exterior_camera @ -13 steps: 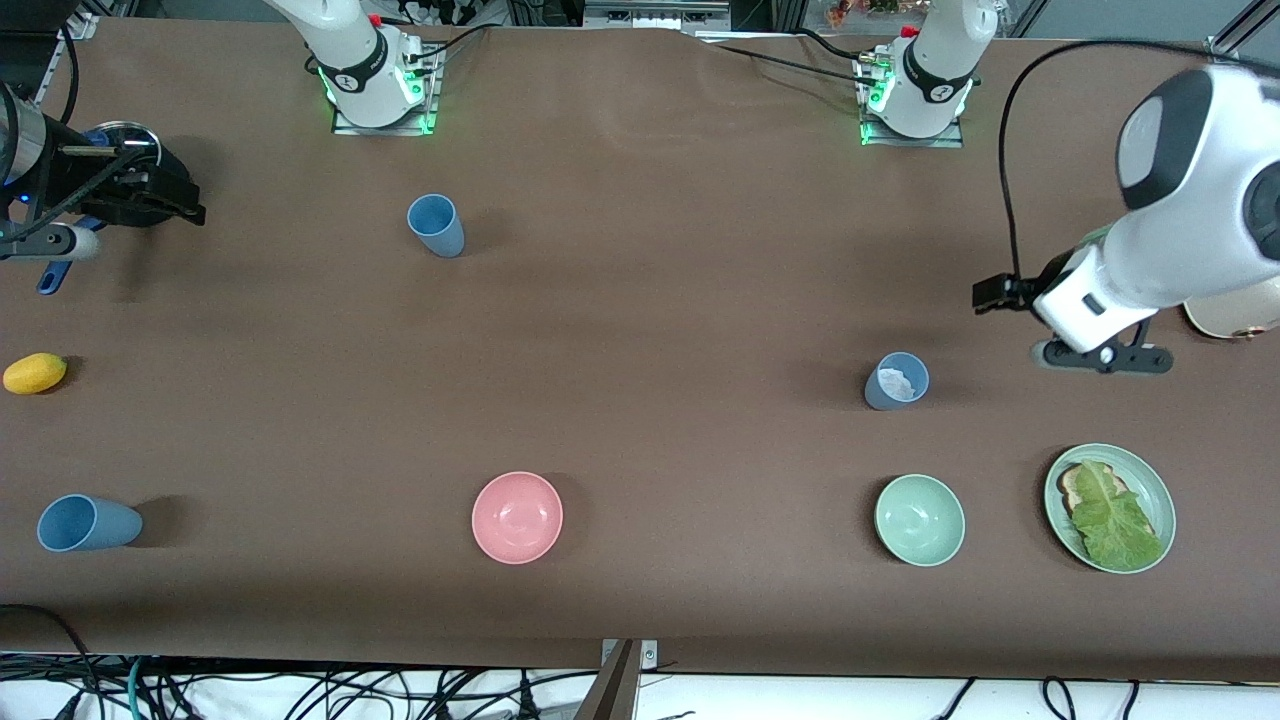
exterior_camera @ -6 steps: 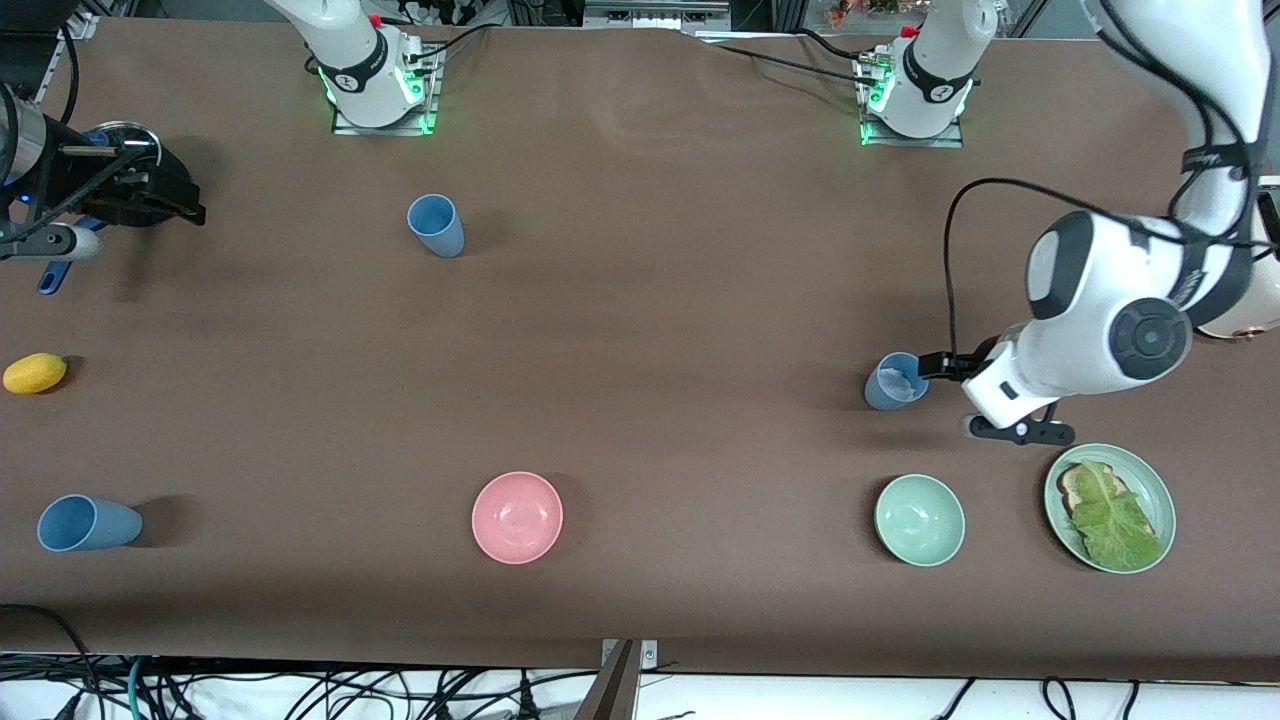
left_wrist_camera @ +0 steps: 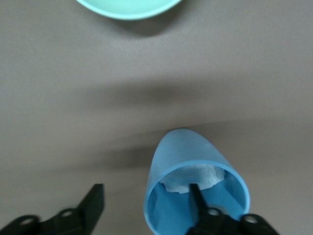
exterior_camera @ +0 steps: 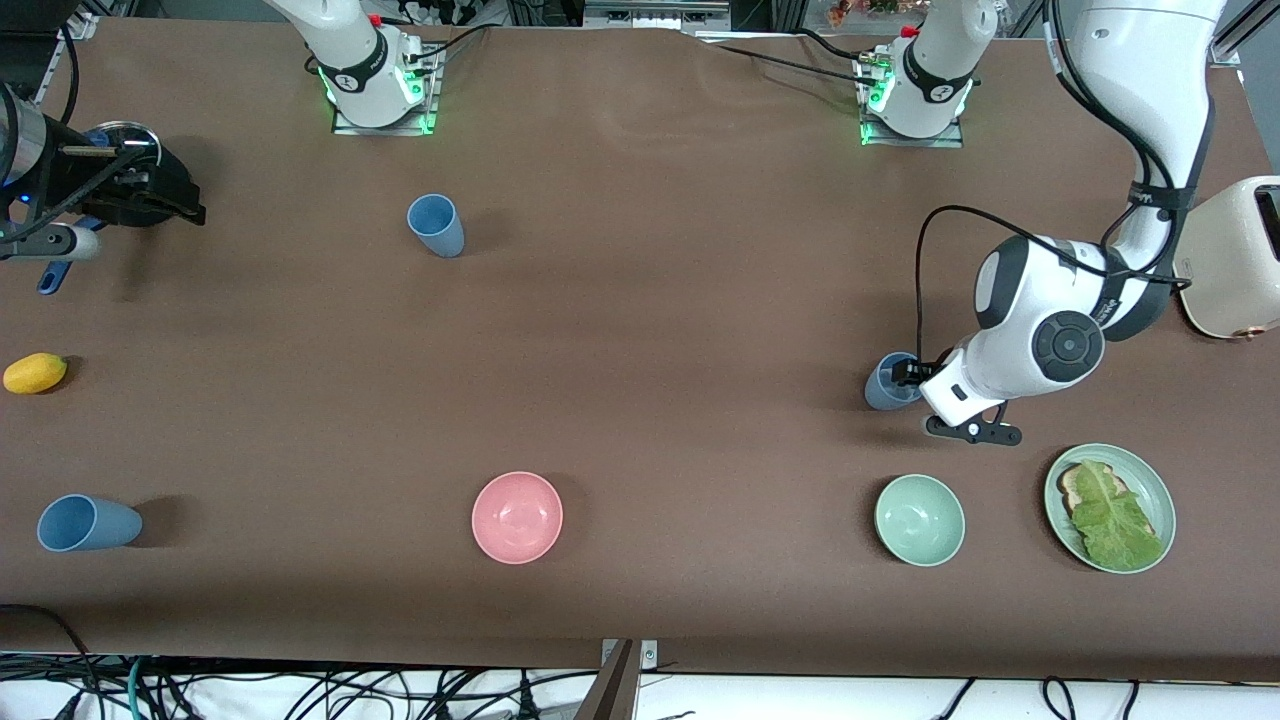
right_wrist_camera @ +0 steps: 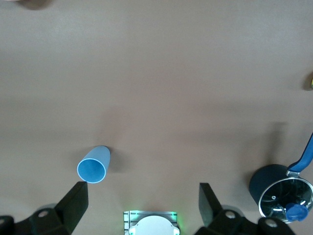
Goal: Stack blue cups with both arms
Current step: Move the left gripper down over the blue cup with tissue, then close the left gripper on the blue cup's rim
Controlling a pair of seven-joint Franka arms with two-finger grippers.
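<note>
No cups are stacked yet. At the right arm's end, the right gripper [exterior_camera: 150, 200] waits with fingers spread wide, holding nothing; one light blue cup [exterior_camera: 88, 523] stands upright nearer the camera, another [exterior_camera: 436, 225] stands near the right base. The left gripper [left_wrist_camera: 146, 205], open, straddles the grey-blue cup [exterior_camera: 886, 385] wall, one finger inside; we judge grasp, lift and stacking remain.
</note>
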